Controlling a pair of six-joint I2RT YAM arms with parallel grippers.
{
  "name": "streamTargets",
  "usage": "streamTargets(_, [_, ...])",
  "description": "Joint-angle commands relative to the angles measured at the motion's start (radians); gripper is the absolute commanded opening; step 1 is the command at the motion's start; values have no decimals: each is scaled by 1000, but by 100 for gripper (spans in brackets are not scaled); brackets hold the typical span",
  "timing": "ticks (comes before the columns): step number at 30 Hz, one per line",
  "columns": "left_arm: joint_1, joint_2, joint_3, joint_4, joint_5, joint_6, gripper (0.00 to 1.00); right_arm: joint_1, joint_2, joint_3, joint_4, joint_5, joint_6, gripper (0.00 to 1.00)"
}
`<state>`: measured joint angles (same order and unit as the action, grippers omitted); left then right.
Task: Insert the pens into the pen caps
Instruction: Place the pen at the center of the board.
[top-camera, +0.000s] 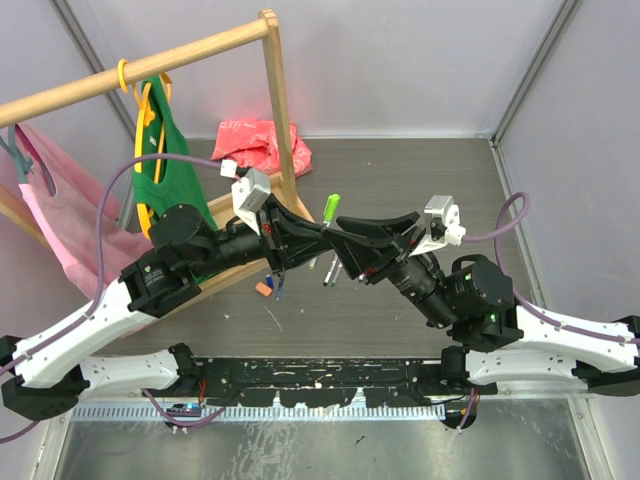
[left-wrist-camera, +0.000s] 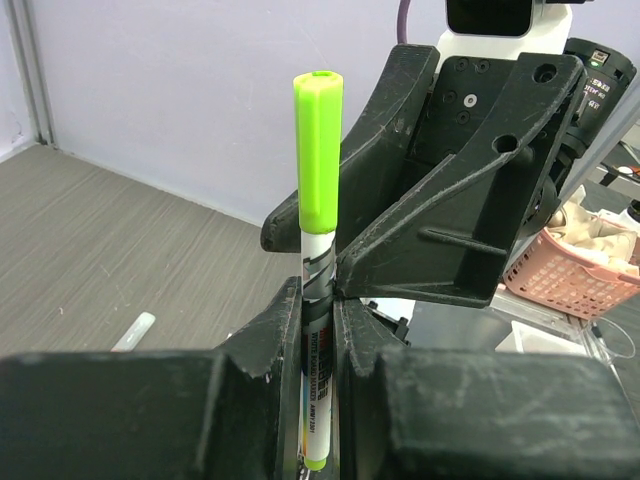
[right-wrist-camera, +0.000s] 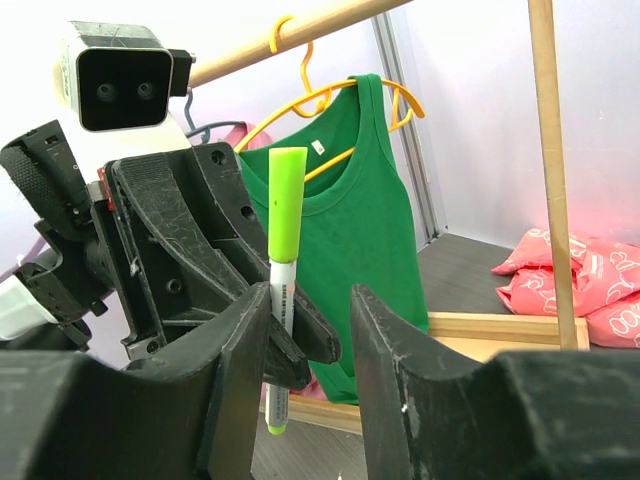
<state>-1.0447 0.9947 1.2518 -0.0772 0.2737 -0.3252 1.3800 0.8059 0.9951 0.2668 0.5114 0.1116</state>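
My left claw (left-wrist-camera: 318, 310) is clamped tight on the pen (left-wrist-camera: 318, 245), low on the barrel, and the pen stands upright in the air over the middle of the table (top-camera: 420, 180). The green cap (left-wrist-camera: 318, 140) sits on its top end, well clear above my fingers. My right claw (right-wrist-camera: 308, 320) comes in from the other side with its jaws partly open and gripping nothing. The barrel runs up between those two fingers just under the cap, close against one finger with a plain gap to the other. So the long axis is vertical and the cap lies straight up from both claws. The right one is nearer to it, at the cap's lower rim. I can't tell whether the cap is fully seated. If it isn't, I reckon the push has to run straight down that axis while the left holds firm. Any sideways nudge would likely tilt the pen in the grip. Loose pens (top-camera: 330, 272) lie on the table below.
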Motion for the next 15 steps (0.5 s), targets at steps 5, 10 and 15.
streamTargets(5, [-1, 13, 13, 79, 78, -5, 0, 6, 19, 40, 38, -4, 17, 42])
streamTargets(10, [-1, 18, 15, 81, 98, -5, 0, 7, 25, 46, 29, -5, 19, 39])
streamTargets(15, [-1, 17, 11, 88, 88, -5, 0, 7, 27, 45, 27, -13, 27, 24])
